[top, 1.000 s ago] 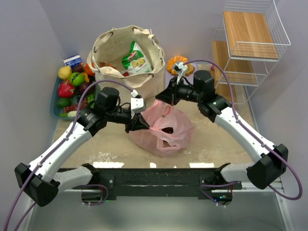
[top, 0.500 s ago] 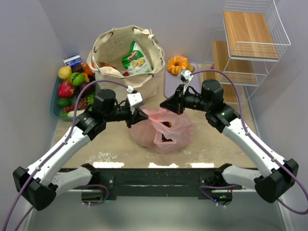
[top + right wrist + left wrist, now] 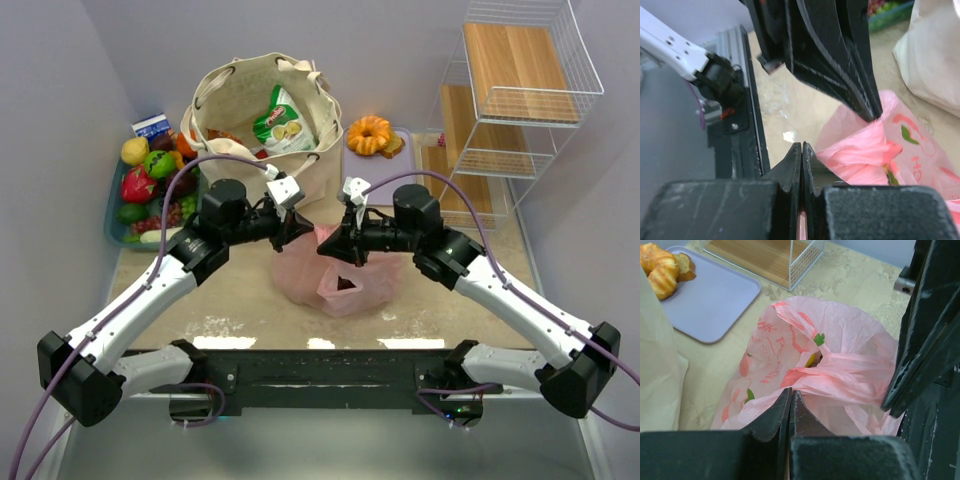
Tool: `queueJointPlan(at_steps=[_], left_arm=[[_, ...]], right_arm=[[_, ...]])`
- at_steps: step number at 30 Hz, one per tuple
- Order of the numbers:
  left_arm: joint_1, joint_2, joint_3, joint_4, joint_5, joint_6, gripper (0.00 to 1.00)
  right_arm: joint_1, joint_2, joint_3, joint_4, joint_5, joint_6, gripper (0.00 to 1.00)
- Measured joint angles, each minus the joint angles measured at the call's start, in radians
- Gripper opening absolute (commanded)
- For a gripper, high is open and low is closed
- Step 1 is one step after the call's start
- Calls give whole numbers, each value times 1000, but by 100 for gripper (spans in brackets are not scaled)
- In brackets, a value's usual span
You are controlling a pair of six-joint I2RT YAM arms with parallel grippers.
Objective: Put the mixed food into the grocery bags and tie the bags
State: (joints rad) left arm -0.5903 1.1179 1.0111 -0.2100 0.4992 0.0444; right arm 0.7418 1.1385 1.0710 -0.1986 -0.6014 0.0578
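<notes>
We are pinching the pink bag from both sides. The left gripper is holding a twisted handle strand in shut fingers, and the right gripper is clamping a sliver of pink film. With the tips almost touching above the bag's mouth, we are risking a knock between them, or a tear if we are overstretching the thin film. We are counting two bags, this one under the fingers and the canvas tote beyond them. One snack packet is showing inside the tote, and one ring cake is sitting beyond the right fingers.

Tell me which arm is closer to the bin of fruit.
Left. The left arm runs close beside the fruit bin, at its right edge. The right arm lies on the far side of the pink bag.
</notes>
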Motion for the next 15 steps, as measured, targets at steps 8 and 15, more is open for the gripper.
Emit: queueJointPlan(at_steps=[8, 15], left_arm=[[0, 0, 0, 9, -24, -1, 0], [0, 3, 0, 7, -12, 10, 43]], right_arm=[[32, 98, 0, -89, 145, -93, 0], [39, 113, 0, -101, 267, -110, 0]])
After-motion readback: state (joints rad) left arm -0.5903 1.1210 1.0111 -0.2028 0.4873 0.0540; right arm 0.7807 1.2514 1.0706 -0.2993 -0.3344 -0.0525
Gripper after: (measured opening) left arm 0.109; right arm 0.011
